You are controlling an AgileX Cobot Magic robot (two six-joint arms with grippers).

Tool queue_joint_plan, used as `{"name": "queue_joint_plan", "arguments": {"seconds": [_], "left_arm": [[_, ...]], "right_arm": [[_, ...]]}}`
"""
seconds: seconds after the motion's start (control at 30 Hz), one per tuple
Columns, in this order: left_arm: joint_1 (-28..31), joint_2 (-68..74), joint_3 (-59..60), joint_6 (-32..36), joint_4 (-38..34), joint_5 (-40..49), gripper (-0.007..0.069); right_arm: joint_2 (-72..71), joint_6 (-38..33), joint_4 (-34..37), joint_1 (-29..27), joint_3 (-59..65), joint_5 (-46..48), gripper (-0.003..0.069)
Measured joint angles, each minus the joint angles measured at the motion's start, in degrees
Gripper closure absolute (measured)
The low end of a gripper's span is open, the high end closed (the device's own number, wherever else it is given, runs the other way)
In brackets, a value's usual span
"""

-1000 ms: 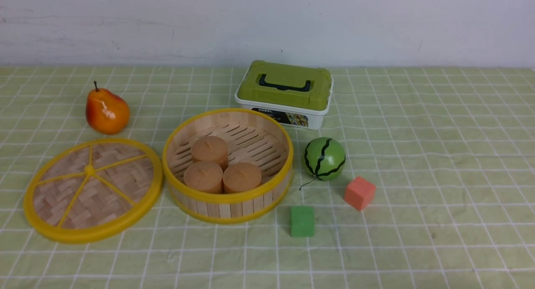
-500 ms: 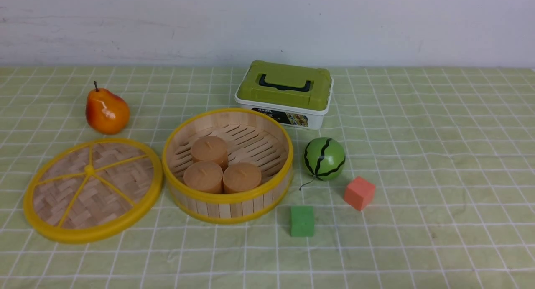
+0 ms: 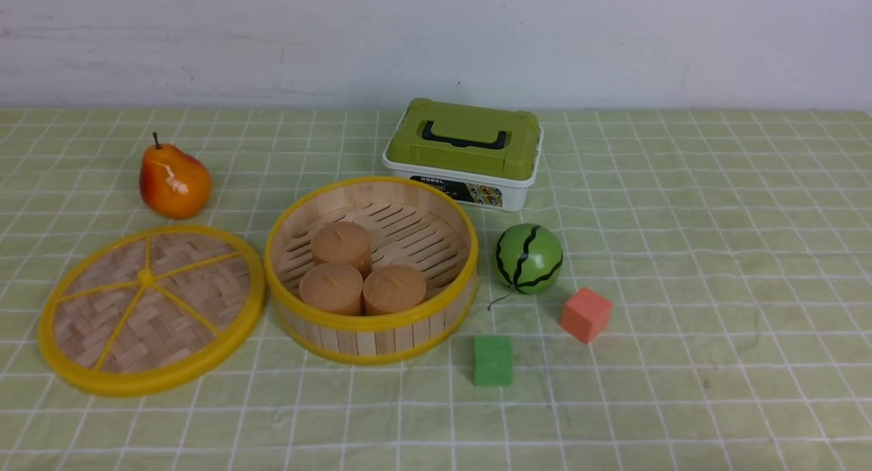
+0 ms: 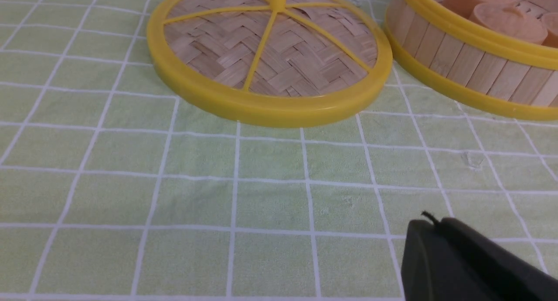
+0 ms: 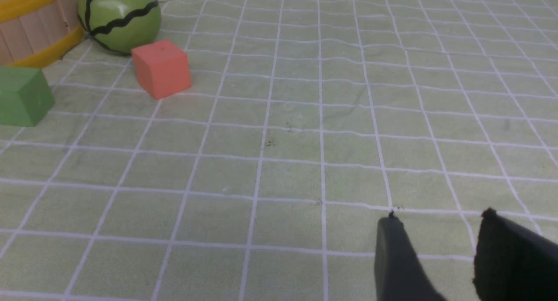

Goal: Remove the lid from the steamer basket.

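Note:
The lid (image 3: 151, 309), a woven bamboo disc with a yellow rim, spokes and knob, lies flat on the cloth left of the steamer basket (image 3: 371, 324). The basket is uncovered and holds three tan cylinders (image 3: 359, 270). Neither arm shows in the front view. In the left wrist view the lid (image 4: 270, 57) and the basket wall (image 4: 471, 61) lie ahead of my left gripper (image 4: 429, 222), which is shut and empty over bare cloth. My right gripper (image 5: 440, 218) is open and empty over bare cloth, well away from the basket (image 5: 35, 26).
A pear (image 3: 174, 180) sits behind the lid. A green-and-white box (image 3: 465, 154) stands behind the basket. A watermelon ball (image 3: 528, 259), a red cube (image 3: 586, 313) and a green cube (image 3: 492, 360) lie right of the basket. The checked cloth (image 3: 715, 266) covers the table.

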Motion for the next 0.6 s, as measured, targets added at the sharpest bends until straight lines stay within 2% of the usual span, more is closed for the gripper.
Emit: {"name": "queue_joint_plan", "arguments": {"seconds": [0.6], "left_arm": [[0.0,0.0,0.0,0.0,0.0,0.0,0.0607]], "right_arm": [[0.0,0.0,0.0,0.0,0.0,0.0,0.0418]]}}
